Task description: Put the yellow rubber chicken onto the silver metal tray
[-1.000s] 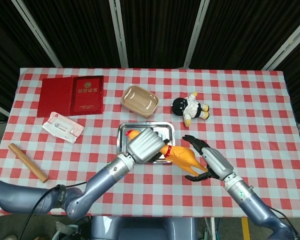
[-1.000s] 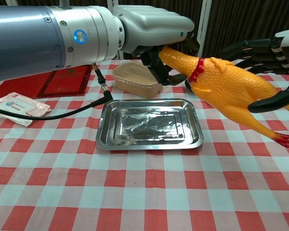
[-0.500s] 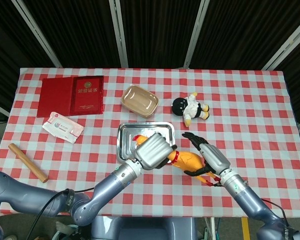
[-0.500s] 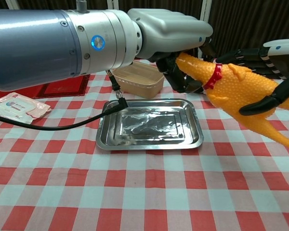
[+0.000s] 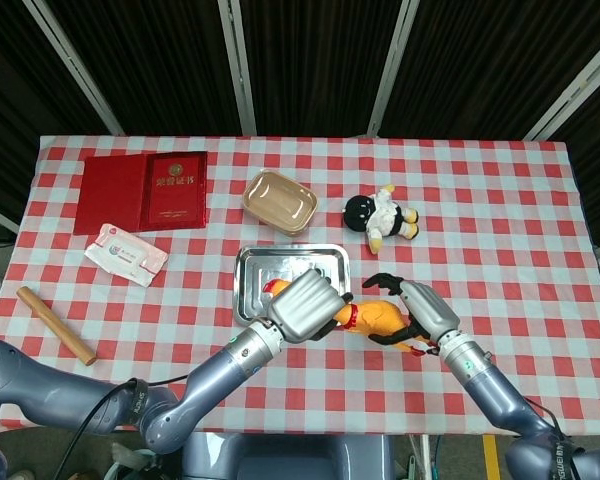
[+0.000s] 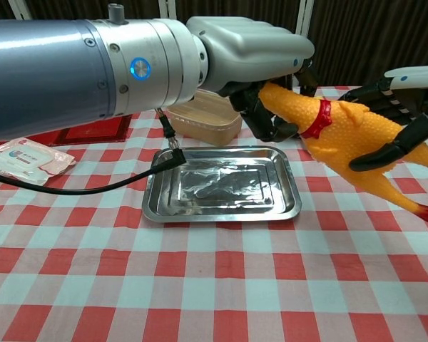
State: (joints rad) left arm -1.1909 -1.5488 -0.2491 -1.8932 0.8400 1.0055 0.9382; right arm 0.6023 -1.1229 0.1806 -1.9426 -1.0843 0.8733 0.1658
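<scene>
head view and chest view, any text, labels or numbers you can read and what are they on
Red booklet: gold emblem and gold characters on the cover, too small to read.
White packet: printed label with a round mark, too blurred to read.
Nothing legible on the silver metal tray, the yellow rubber chicken or the hands.

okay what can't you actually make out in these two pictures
- Chicken head: left hand covers it in both views.
- Right hand: cut off by the chest view's right edge.
- Red booklet lettering: too small in the head view.
- Tray near edge: hidden by the left hand in the head view.
</scene>
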